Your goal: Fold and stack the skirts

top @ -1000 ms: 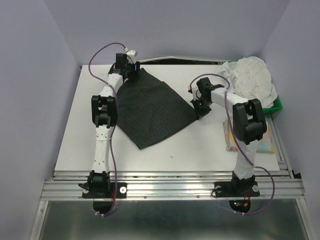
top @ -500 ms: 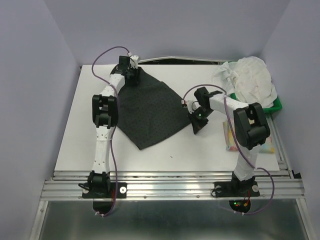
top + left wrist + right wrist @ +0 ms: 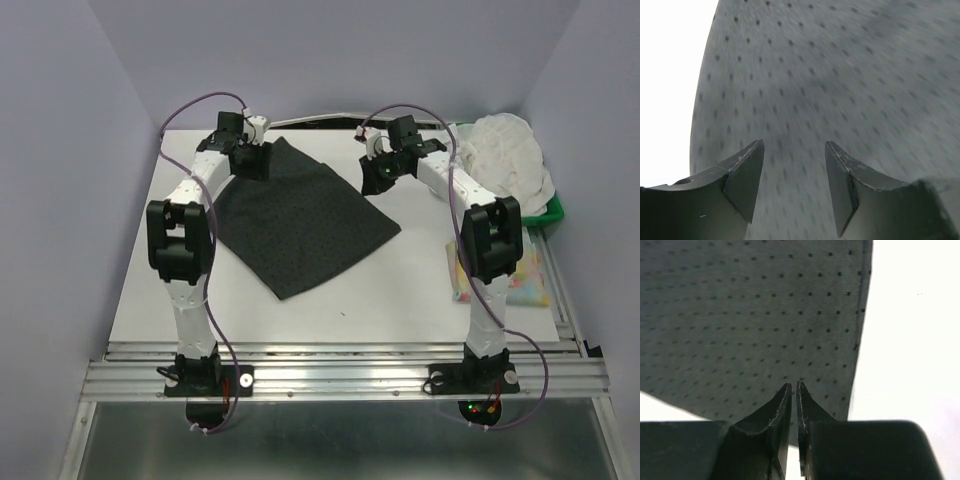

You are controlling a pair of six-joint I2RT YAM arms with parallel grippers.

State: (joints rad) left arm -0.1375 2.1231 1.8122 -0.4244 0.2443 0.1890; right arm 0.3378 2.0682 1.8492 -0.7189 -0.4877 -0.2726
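The dark charcoal speckled skirt (image 3: pixel 300 225) lies spread flat in the middle of the table. My left gripper (image 3: pixel 252 160) hovers over its far left corner, open, with only fabric (image 3: pixel 840 75) below and nothing between the jaws (image 3: pixel 794 145). My right gripper (image 3: pixel 372 182) is beside the skirt's far right edge. Its fingers (image 3: pixel 794 384) are shut to a thin slit and hold nothing, well above the cloth (image 3: pixel 740 315) near its hem. The white crinkly skirt (image 3: pixel 510 155) is heaped at the back right. The yellow floral skirt (image 3: pixel 528 283) lies at the right, partly hidden by my right arm.
A green tray (image 3: pixel 553 212) sits under the white heap at the right edge. Lavender walls close in the left, back and right sides. Bare white table (image 3: pixel 370 290) shows in front of the charcoal skirt.
My right gripper left the charcoal skirt's right corner and swung back to its far right edge. My left arm's elbow shifted left while its gripper rose and moved toward the front.
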